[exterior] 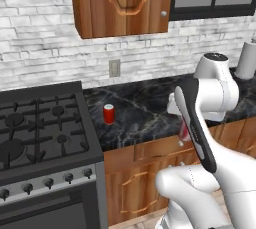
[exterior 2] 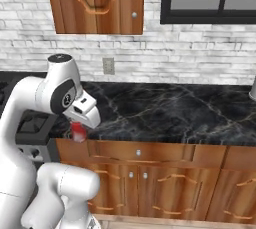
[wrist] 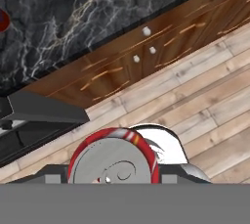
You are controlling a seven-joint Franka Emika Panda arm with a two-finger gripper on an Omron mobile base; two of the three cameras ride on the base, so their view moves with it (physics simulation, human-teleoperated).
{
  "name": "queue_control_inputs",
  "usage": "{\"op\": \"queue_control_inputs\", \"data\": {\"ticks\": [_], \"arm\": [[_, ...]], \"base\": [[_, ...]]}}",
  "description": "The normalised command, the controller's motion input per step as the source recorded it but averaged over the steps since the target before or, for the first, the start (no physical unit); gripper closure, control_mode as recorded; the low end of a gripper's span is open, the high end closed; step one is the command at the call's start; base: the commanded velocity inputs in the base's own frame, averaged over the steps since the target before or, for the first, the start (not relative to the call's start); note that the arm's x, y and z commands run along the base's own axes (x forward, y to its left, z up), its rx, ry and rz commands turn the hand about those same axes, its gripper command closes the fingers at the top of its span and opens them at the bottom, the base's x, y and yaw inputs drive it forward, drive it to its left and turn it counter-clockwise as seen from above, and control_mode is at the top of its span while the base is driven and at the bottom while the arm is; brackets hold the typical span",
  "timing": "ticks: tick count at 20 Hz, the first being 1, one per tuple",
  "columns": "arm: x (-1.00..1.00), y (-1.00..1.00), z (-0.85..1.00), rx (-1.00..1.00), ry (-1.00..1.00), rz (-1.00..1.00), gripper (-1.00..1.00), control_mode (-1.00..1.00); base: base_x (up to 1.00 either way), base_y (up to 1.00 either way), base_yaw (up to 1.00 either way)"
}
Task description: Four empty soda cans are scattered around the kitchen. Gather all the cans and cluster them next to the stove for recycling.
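Your two-finger gripper pinches a small red cylindrical soda can with a silvery top, carried in the air just beyond the front edge of the black marble counter, above the wood plank floor. From the right base camera that held can hangs below the hand, level with the counter's front edge. A second red can stands upright on the counter near its left edge, just beside the black gas stove with cast grates. Your own white forearm blocks much of the counter from the left base camera. A wooden wall cabinet and a grey wall outlet sit above the counter's back edge.
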Motion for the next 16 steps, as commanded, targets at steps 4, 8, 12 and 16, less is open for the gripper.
{"op": "queue_control_inputs", "data": {"ticks": [4, 8, 12, 16], "arm": [[0.32, 0.0, -0.06, 0.0, 0.0, 0.0, 1.0, -1.0], [0.28, 0.01, -0.23, -0.02, -0.05, 0.09, 1.0, -1.0], [0.0, 0.16, -0.01, -0.04, -0.22, 0.16, 1.0, -1.0], [0.03, 0.32, 0.0, -0.07, -0.27, 0.19, 1.0, -1.0]], "base": [[0.0, 0.0, 0.0], [0.0, 0.0, 0.0], [0.0, 0.0, 0.0], [0.0, 0.0, 0.0]]}}
